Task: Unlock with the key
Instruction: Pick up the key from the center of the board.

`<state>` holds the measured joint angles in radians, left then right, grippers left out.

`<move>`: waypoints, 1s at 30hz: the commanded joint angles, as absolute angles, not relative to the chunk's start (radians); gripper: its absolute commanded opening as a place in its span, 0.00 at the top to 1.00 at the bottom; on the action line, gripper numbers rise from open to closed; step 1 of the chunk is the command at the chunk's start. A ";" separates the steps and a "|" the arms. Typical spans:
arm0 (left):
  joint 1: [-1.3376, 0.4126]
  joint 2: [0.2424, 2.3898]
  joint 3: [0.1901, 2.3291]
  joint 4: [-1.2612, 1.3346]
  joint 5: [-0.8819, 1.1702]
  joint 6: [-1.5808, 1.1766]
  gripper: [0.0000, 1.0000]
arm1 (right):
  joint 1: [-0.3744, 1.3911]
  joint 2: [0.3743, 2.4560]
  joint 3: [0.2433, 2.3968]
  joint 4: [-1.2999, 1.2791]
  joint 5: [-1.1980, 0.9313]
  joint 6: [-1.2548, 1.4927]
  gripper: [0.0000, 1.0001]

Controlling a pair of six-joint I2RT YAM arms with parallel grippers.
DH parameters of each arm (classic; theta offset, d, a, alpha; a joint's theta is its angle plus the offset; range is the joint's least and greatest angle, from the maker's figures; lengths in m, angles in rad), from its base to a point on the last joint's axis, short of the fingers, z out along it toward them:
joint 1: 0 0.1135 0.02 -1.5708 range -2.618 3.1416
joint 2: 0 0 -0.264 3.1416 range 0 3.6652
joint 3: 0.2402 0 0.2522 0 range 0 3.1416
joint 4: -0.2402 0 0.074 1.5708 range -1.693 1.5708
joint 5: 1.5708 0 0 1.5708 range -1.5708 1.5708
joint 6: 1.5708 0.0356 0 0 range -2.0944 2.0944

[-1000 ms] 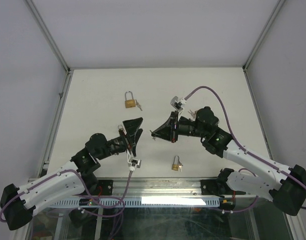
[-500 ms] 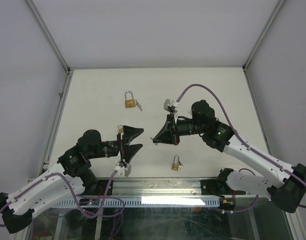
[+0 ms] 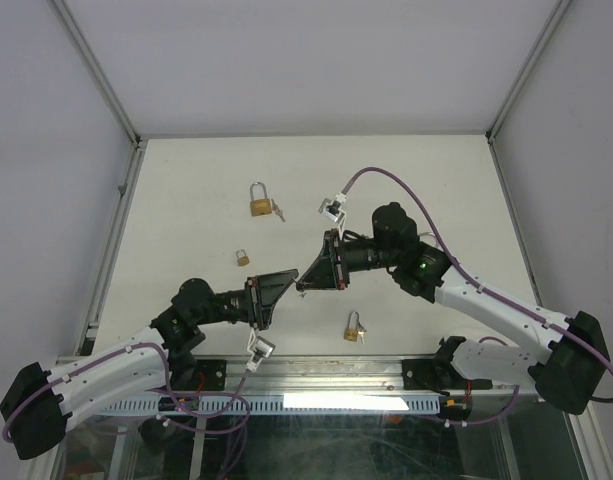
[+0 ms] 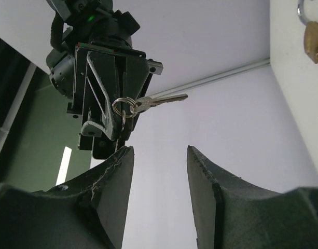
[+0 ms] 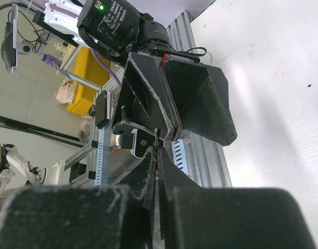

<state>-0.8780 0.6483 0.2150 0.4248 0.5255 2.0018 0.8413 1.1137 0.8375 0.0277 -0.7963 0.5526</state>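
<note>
We are pinching the key (image 4: pixel 164 99) in our right gripper (image 3: pixel 308 278). The jaws are pressed together, seemingly near its ring, though the exact hold is hard to make out. That is leaving the blade free to enter a keyhole. Our left gripper (image 3: pixel 279 289) is hovering opposite, jaws spread and empty, likely about to grasp the key. The large padlock (image 3: pixel 259 204), small padlock (image 3: pixel 244 258) and near padlock (image 3: pixel 354 330) are lying apart on the table (image 3: pixel 436 180).
</note>
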 commanded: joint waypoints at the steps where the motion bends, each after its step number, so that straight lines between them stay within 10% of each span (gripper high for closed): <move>1: -0.887 0.643 0.190 0.666 0.523 2.041 0.53 | 0.847 1.092 0.861 0.029 -0.770 0.561 1.00; 11: -0.887 0.658 0.215 0.697 0.458 1.973 0.44 | 0.834 1.088 0.854 -0.002 -0.751 0.557 1.00; 15: -0.887 0.640 0.211 0.641 0.565 2.032 0.72 | 0.834 1.097 0.858 0.013 -0.753 0.559 1.00; 30: -0.888 0.642 0.253 0.483 0.608 2.100 0.75 | 0.835 1.113 0.861 0.048 -0.772 0.565 1.00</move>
<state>-0.8783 0.6342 0.2050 0.4908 0.5560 2.0628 0.8371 1.1118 0.8375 -0.0082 -0.7570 0.5564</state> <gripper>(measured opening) 0.271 0.006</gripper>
